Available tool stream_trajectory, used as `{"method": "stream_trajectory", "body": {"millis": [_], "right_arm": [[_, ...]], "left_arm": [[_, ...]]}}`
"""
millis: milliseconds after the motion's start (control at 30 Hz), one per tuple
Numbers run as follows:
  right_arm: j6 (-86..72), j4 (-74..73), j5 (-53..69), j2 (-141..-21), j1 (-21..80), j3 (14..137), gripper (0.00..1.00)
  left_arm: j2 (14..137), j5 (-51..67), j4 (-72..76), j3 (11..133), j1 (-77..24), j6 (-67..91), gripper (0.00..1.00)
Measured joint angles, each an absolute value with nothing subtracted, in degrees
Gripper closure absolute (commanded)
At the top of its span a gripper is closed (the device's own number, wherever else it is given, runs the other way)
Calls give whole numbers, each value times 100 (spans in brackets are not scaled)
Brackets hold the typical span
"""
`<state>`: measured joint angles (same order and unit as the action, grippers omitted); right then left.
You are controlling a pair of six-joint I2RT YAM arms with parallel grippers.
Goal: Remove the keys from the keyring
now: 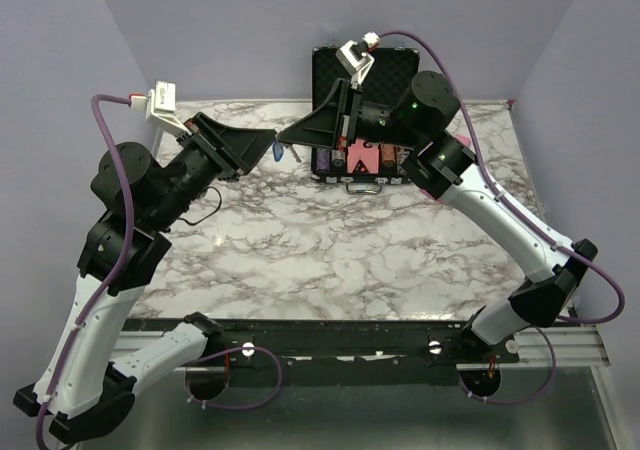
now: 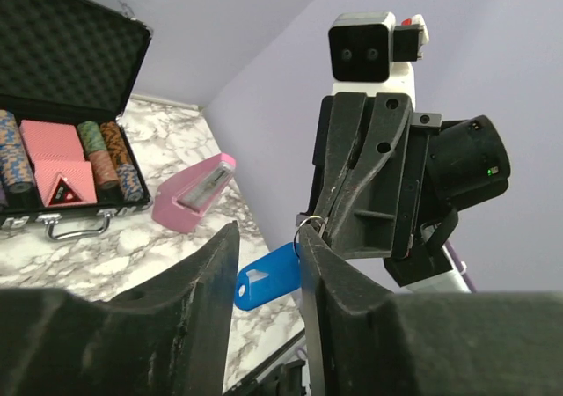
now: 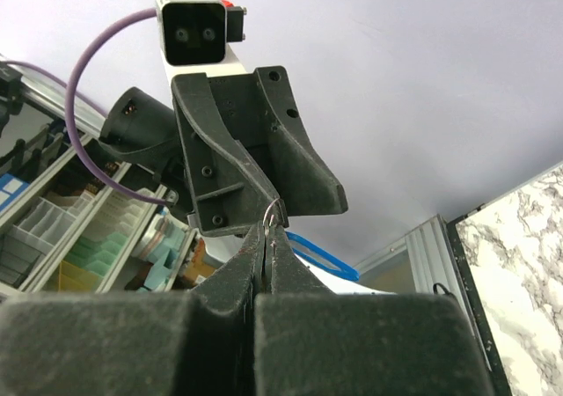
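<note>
The white-and-grey marbled surface (image 1: 330, 250) stretches out beyond the arm bases, and above its far half the two arms meet tip to tip. The left fingers (image 2: 224, 264) stand partly apart. The bright blue oval plastic key tag shows in the gap between them; I cannot tell whether either finger touches it. The right fingers (image 3: 268, 238) are pressed together on the thin silvery wire keyring (image 3: 274, 209), which loops out from their tips just above the blue tag. Farther back on the surface are a pink wedge-shaped object (image 2: 195, 194) and an open black foam-lined case (image 1: 365, 70) holding striped chips (image 2: 113, 158).
</note>
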<state>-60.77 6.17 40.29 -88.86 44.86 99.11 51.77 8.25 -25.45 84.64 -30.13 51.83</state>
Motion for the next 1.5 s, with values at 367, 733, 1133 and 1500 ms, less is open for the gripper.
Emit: {"method": "stream_trajectory", "body": {"millis": [367,733,1133,1500], "right_arm": [[-5996,652,4460,-8858,4318,9655,99],[-6184,709,4890,-8980,3771,9166,99],[-6136,633,5240,-8527,3778,8184,99],[-5717,-71,5527,-8034,3780,7854,99]], "left_arm": [[5142,707,-3317,8619,-3057,4930,39],[5096,1468,-2836,9032,-3138,5094,32],[4748,1881,-3686,9037,-3138,4764,39],[4366,2165,-4390,8593,-3138,4230,38]]}}
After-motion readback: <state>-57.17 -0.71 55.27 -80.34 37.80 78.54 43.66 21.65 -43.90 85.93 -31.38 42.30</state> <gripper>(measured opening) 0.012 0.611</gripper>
